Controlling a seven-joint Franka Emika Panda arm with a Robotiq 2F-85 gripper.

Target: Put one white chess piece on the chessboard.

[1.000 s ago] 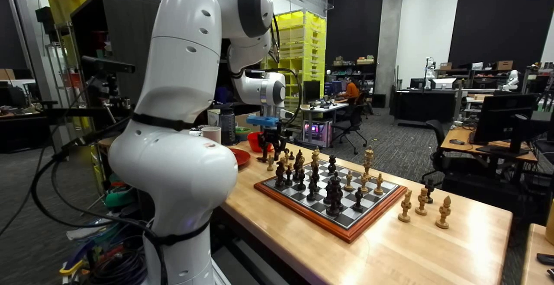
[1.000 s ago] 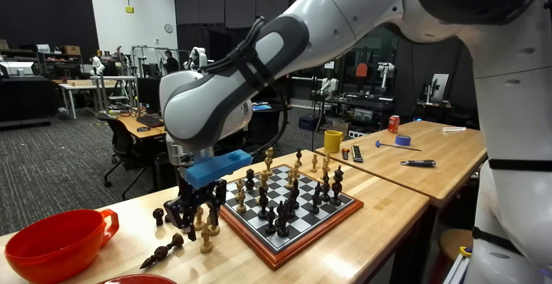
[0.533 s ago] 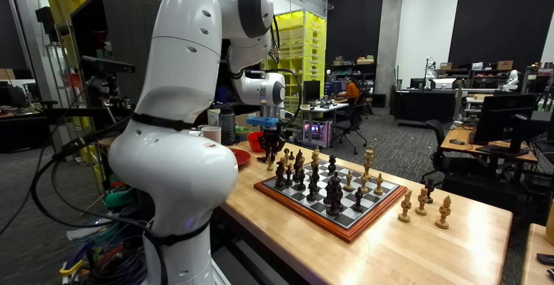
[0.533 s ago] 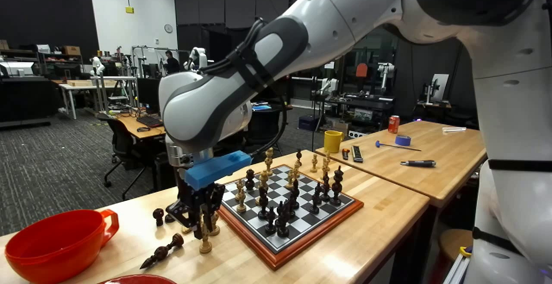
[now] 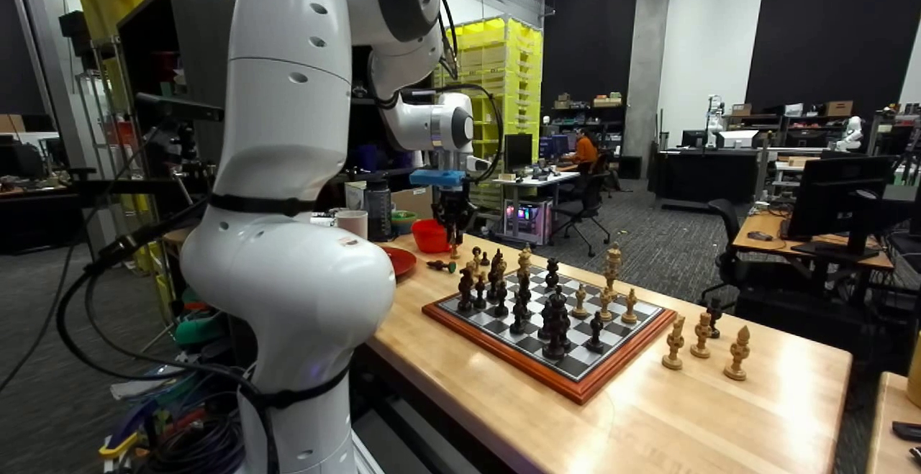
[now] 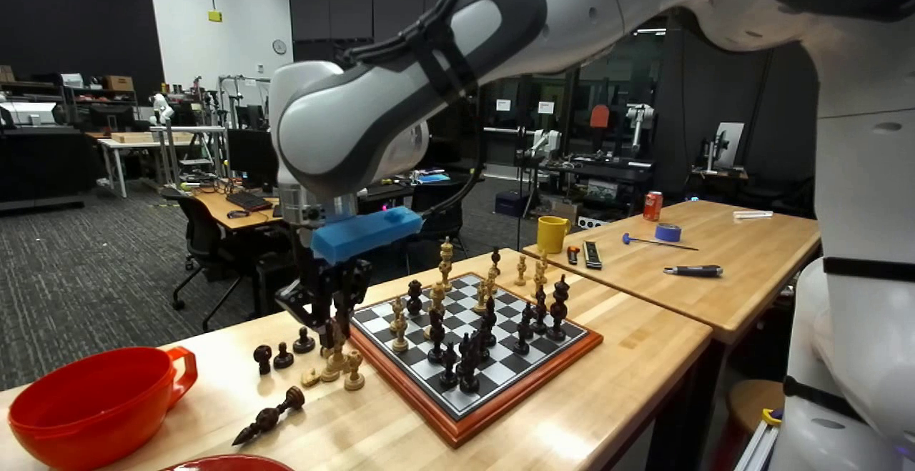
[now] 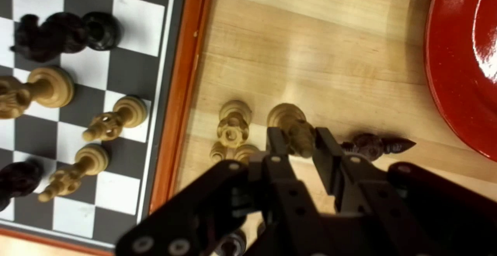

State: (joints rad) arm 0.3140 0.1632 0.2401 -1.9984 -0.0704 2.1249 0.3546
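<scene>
The chessboard (image 7: 181,93) shows its reddish-brown frame along the left of the wrist view, with dark and light pieces on its squares. In both exterior views the chessboard (image 5: 504,355) lies on the wooden table. A white chess piece (image 7: 286,115), of light wood, is pinched between the black fingers (image 7: 276,141) of my gripper (image 7: 300,141). That piece (image 5: 455,252) hangs upright above the table in an exterior view, beyond the board's edge. Below and beside the gripper (image 6: 336,331), more light pieces stand, such as a short piece (image 6: 354,371).
A dark piece (image 6: 268,417) lies on its side near the gripper, and small dark pieces (image 6: 304,342) stand by it. A red bowl (image 6: 100,407) and a red plate (image 7: 458,54) flank this end of the table. Loose light pieces (image 5: 701,337) stand past the board's far end.
My gripper closed around the light piece as it stood on the table. Gripper and piece have since risen together off the tabletop.
</scene>
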